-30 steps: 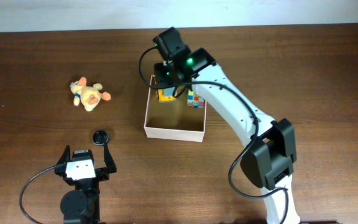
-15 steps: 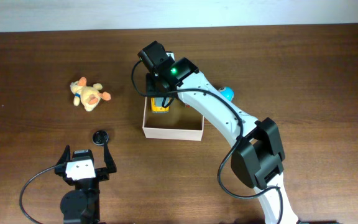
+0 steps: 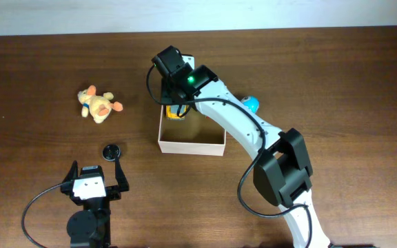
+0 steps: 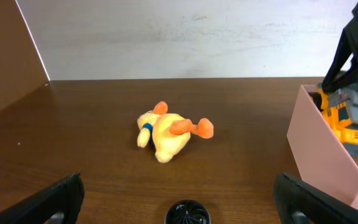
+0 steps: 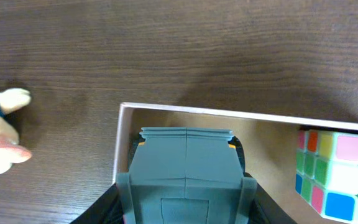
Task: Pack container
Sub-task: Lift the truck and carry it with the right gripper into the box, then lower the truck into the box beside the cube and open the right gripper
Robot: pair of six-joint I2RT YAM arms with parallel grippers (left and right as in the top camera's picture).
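Observation:
The container (image 3: 191, 147), a shallow white-walled box with a tan inside, stands mid-table. My right gripper (image 3: 175, 103) hangs over its back left corner, shut on a yellow and grey toy vehicle (image 3: 177, 115). From the right wrist, the toy's grey part (image 5: 185, 168) fills the space between the black fingers (image 5: 104, 205), just inside the container's rim (image 5: 119, 140). A colour cube (image 5: 337, 171) lies in the box to the right. My left gripper (image 3: 95, 180) rests open near the front left; between its fingertips (image 4: 178, 186) is bare table.
A yellow-orange plush duck (image 3: 98, 105) lies at left, also seen from the left wrist (image 4: 169, 132). A small black round object (image 3: 112, 151) sits just ahead of the left gripper. A blue thing (image 3: 251, 103) peeks out behind the right arm, right of the box.
The right arm has swung left with the toy vehicle in its grip, to the box's back left corner, uncovering the blue thing. The left arm has not moved.

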